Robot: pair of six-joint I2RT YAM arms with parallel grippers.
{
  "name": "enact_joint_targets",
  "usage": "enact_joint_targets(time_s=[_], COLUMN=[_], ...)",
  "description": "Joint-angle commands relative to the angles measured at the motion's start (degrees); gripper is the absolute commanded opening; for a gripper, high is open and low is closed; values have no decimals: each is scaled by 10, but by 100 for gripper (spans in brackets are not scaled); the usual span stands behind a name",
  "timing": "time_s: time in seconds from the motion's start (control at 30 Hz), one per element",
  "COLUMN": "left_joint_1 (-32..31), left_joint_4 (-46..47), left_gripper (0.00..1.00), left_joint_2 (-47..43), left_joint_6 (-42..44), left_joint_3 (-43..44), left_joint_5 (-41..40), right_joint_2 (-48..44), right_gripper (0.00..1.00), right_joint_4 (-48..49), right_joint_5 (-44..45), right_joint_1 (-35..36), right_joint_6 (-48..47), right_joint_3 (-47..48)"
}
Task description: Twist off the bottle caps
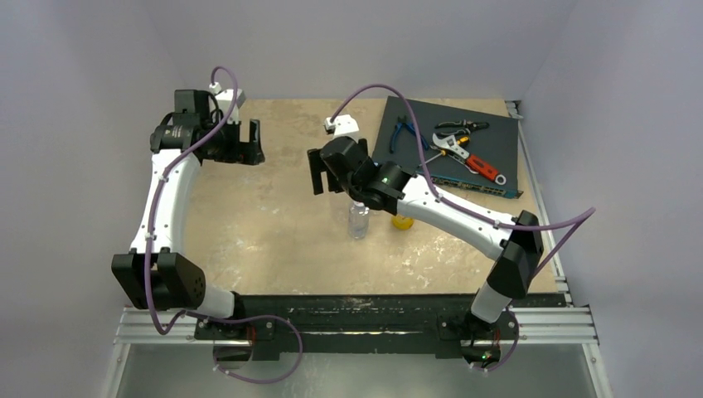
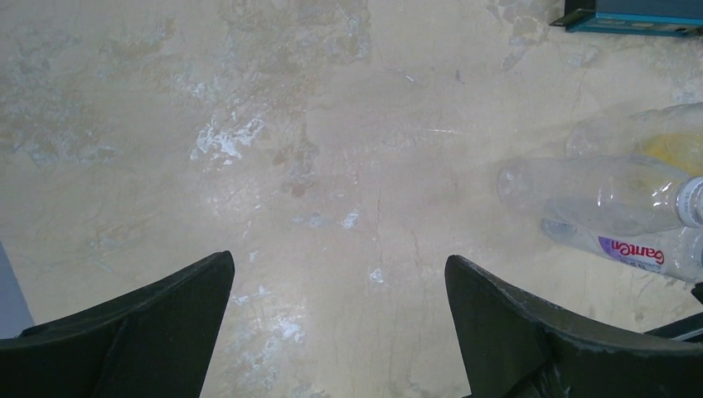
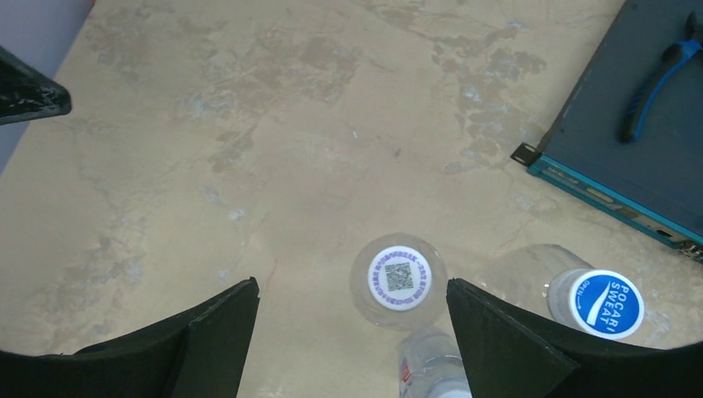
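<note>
Right gripper (image 3: 350, 288) hangs released, jaws wide, above a white cap (image 3: 399, 276) on its upright bottle (image 1: 358, 220). At its 3 o'clock, a blue cap (image 3: 606, 303) is also screwed on. Left gripper (image 2: 340, 264) is released over the counter (image 2: 332, 124). Seemingly nothing is unscrewed yet.

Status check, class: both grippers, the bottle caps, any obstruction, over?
Left gripper open, over beige tabletop. Right gripper open above white round plastic QR-printed cap, not touching. Blue-topped round plastic cap close alongside, may crowd the grasp.

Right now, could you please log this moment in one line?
left gripper open, empty | right gripper open over white cap | blue cap untouched
</note>
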Motion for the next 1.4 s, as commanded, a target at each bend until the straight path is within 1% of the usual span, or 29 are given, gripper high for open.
enact_joint_targets(time_s=[0.0, 0.3, 0.37, 0.43, 0.5, 0.53, 0.6, 0.7, 0.77, 0.87, 0.97, 1.03, 1.17, 1.3, 1.37], left_joint_1=[3, 3, 3, 3, 3, 3, 3, 3, 3, 2, 2, 2, 1, 1, 1], left_joint_4=[-19, -34, -39, -47, -49, -49, -48, -46, -44, -38, -25, -12, -21, -71, -73], left_gripper=[100, 100, 100, 100, 100, 100, 100, 100, 100, 100, 100, 100, 100, 100, 100], left_joint_2=[-14, -22, -20, -16, -13, -12, -12, -12, -11, -9, -16, -31, -48, -56, -65], left_joint_6=[28, 46, 56, 72, 77, 79, 78, 81, 82, 84, 84, 93, 136, 205, 213], left_joint_3=[21, 28, 29, 28, 23, 24, 26, 27, 24, 10, -18, -47, -73, -57, -51], left_joint_5=[15, 54, 74, 98, 113, 117, 120, 121, 122, 134, 167, 205, 276, 336, 350], right_joint_2=[-11, 28, 32, 36, 41, 42, 40, 40, 42, 44, 37, 27, 7, -14, -18], right_gripper=[87, 87, 87, 84, 80, 74, 68, 61, 53, 34, 24, 18, 14, 14, 13], right_joint_4=[13, 29, 46, 65, 77, 80, 89, 99, 102, 107, 121, 132, 133, 128, 121], right_joint_5=[50, 58, 58, 60, 68, 71, 78, 85, 87, 92, 94, 91, 67, 2, -32], right_joint_1=[1, 1, 0, 0, 0, 0, 0, 0, -1, -2, -1, -2, -1, -1, -1], right_joint_6=[0, -9, -18, -22, -22, -23, -26, -33, -35, -40, -43, -47, -52, -64, -64], right_joint_3=[-10, -9, -16, -26, -29, -28, -29, -30, -30, -32, -43, -52, -46, -8, 15])
